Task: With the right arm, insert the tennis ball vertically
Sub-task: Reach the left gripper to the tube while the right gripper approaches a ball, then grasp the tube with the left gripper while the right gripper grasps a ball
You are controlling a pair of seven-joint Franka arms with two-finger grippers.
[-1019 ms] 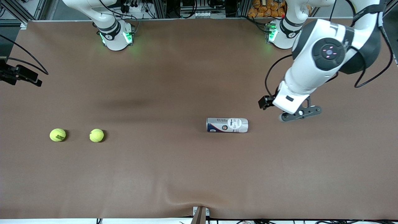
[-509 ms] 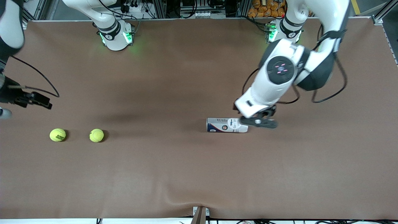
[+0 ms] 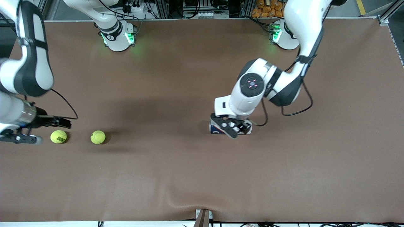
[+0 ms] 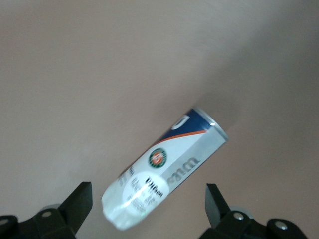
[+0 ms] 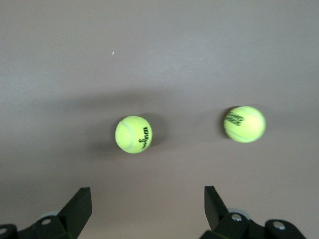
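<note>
Black fingers of my left gripper point(image 3: 233, 128) stand spread wide over the can point(image 4: 164, 169), one on each side of it and touching nothing as far as I can see. The can lies on its side on the worktop point(image 3: 202, 176), near the middle and toward the left arm's end, its dark-banded end pointing toward the balls. I judge this hand is there because the can has to be stood up and steadied before anything can drop in from above.

My right gripper point(image 3: 19, 138) is released too, its fingers apart and empty, high over the worktop just beside the outer ball point(image 3: 58, 136) at the right arm's end. From the right wrist view, both balls sit ahead of the spread fingers, neither one between them yet. The second ball point(image 3: 98, 137) rests close by, in line with the first and toward the can.

Balls and can are well apart, so I expect a long carry once a ball is gripped.
</note>
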